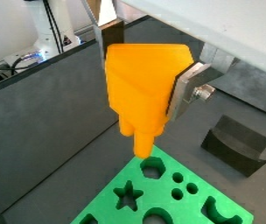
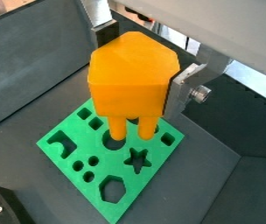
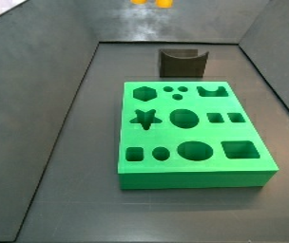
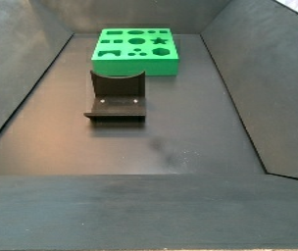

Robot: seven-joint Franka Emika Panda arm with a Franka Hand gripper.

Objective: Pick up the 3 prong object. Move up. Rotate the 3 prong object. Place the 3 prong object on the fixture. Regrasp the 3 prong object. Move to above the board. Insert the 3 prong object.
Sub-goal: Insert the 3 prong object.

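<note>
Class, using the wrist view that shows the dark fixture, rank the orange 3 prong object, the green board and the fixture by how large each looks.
1. 3 prong object, held in the gripper nearest the camera, so it looks oversized.
2. Board, partly cut off.
3. Fixture.

Gripper (image 2: 142, 87) metal; 3 prong object (image 2: 129, 79) smooth plastic; board (image 3: 189, 133) matt.

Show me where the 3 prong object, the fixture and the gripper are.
3 prong object (image 2: 129, 79), wrist view, its orange body.
Fixture (image 3: 182, 63), side view, front face below the notch.
Gripper (image 1: 147, 83), wrist view, between its fingertips, clamped on the piece.
</note>
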